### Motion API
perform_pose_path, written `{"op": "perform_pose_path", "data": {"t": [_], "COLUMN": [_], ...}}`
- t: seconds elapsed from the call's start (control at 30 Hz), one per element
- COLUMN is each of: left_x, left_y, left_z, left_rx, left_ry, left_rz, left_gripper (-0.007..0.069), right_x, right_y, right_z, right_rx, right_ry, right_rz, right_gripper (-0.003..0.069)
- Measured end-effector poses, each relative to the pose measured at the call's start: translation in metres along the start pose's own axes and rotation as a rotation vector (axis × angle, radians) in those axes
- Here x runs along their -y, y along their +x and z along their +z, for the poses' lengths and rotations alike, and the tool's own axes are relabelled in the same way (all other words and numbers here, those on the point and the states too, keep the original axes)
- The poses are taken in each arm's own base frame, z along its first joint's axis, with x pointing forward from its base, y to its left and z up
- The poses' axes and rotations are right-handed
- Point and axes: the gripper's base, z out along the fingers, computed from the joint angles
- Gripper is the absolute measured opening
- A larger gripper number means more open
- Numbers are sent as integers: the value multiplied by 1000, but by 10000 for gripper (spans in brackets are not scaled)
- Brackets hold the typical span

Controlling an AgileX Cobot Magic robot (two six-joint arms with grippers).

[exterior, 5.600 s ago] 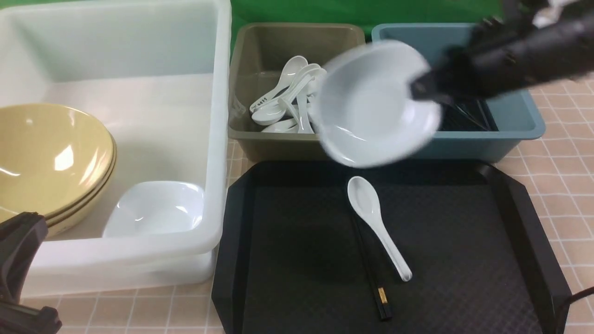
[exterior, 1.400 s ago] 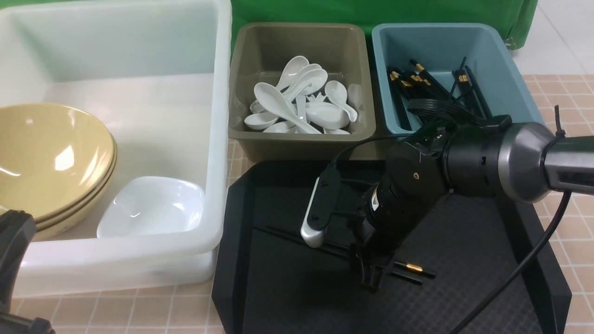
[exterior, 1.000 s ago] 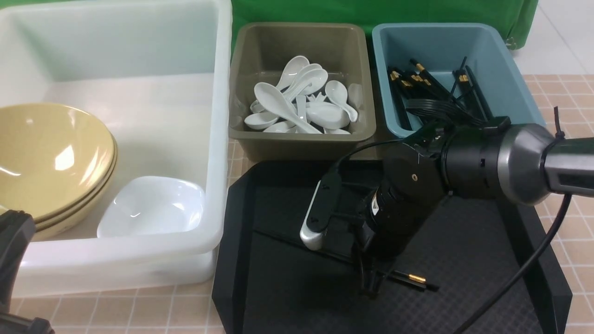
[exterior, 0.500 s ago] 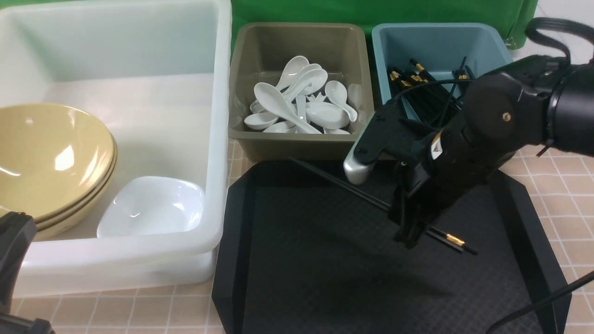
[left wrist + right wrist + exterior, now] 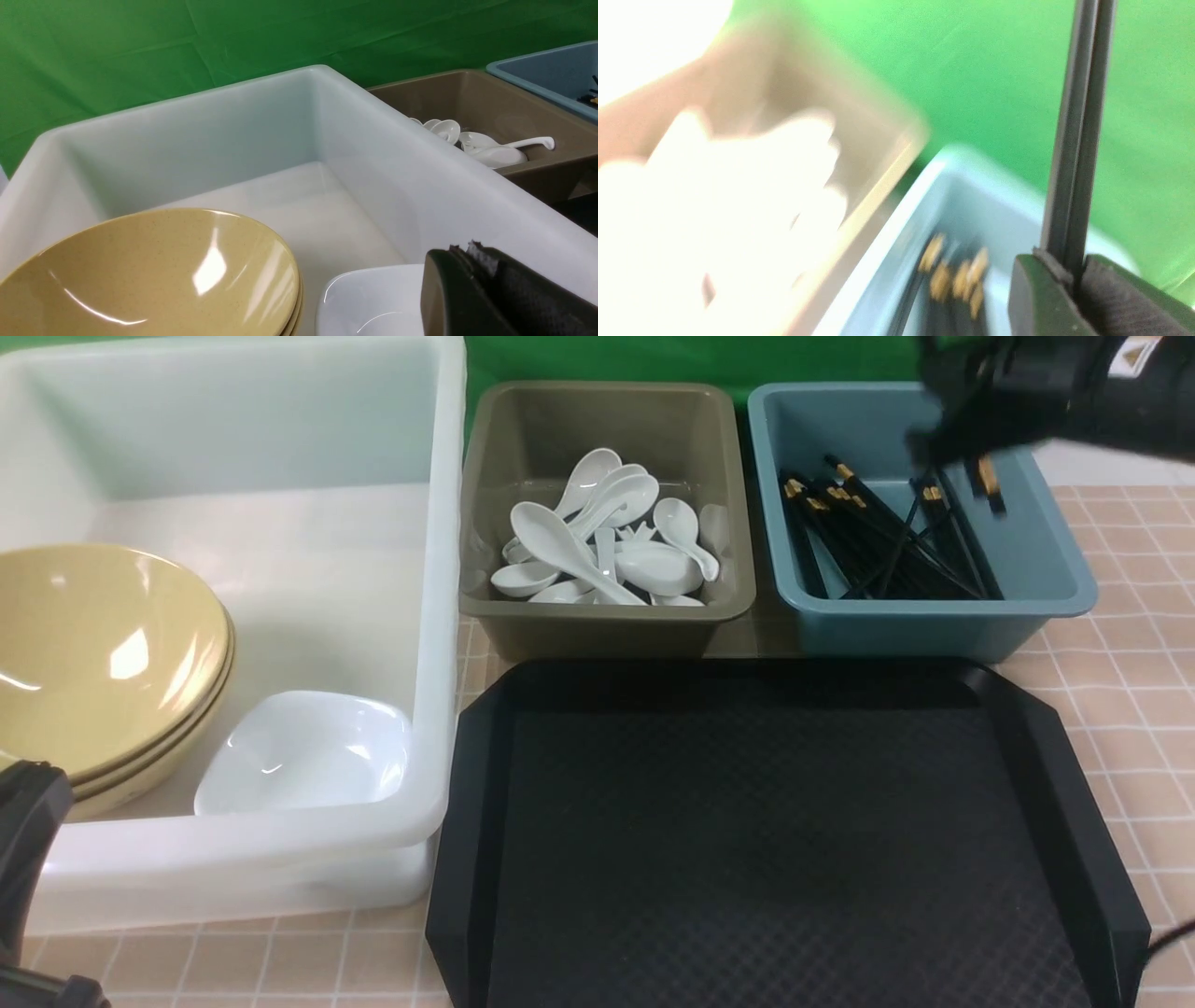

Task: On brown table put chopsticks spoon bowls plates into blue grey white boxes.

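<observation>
Green backdrop, tiled brown table (image 5: 1120,644). Right gripper (image 5: 1069,275) clamps a chopstick pair (image 5: 1078,140), long axis running straight out past its jaws, above the blue bin (image 5: 934,616) at 1 o'clock. Left gripper (image 5: 472,261) closed, empty.

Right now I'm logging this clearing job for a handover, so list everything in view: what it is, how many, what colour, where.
white tub: one, translucent white, on the left.
bowls: a nested stack, at least two, mustard-tan, in the white tub.
small bowl: one, white, in the white tub beside the bowls.
grey bin: one, olive-grey, behind the tray.
spoons: a pile, white, count unclear, in the grey bin.
blue bin: one, teal-blue, right of the grey bin.
loose chopsticks: many, black with gold bands, in the blue bin.
tray: one, black, in front, bare.
brown table: pinkish-tan tiles.
green backdrop: behind.
left gripper: black, shut, by the white tub.
right gripper: black, above the blue bin, shut on held chopsticks.
</observation>
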Motion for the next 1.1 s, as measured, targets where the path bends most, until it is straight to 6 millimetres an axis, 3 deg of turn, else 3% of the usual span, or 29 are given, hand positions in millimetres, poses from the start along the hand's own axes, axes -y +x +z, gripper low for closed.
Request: {"op": "perform_pose_path", "data": {"t": [0.07, 0.1, 0.17, 0.27, 0.37, 0.47, 0.57, 0.63, 0.67, 0.73, 0.8, 0.93, 1.03, 1.1], "left_x": [0, 0, 0, 0, 0, 0, 0, 0, 0, 0, 0, 0, 0, 0], "left_y": [-1, -1, -2, -2, -2, -2, -2, -2, -2, -2, -2, -2, -2, -2], "left_z": [0, 0, 0, 0, 0, 0, 0, 0, 0, 0, 0, 0, 0, 0], "left_rx": [6, 13, 18, 21, 21, 21, 21, 21, 21, 21, 21, 21, 21, 21], "left_ry": [0, 2, 2, 2, 2, 2, 2, 2, 2, 2, 2, 2, 2, 2], "left_rz": [-1, -5, -7, -7, -8, -8, -8, -8, -8, -8, -8, -8, -8, -8], "left_gripper": [-7, -7, -7, -7, -7, -7, -7, -7, -7, -7, -7, -7, -7, -7], "right_x": [6, 12, 14, 14, 15, 21, 31, 37, 37, 36, 32, 20, 8, -1], "right_y": [6, 19, 30, 53, 63, 51, 14, -22, -26, -51, -58, -42, 1, 37], "right_z": [12, 31, 47, 73, 80, 69, 32, -14, -18, -75, -116, -187, -215, -222], "right_rx": [29, 38, 13, -86, -183, -225, -217, -124, -110, 25, 130, 311, 340, 306], "right_ry": [29, 53, 61, 50, 38, 35, 33, 45, 48, 70, 88, 119, 132, 126], "right_rz": [59, 111, 147, 162, 196, 212, 164, 106, 105, 60, 39, 28, 24, 24], "right_gripper": [134, 134, 147, 218, 321, 359, 320, 227, 227, 109, 53, 36, 36, 36]}}
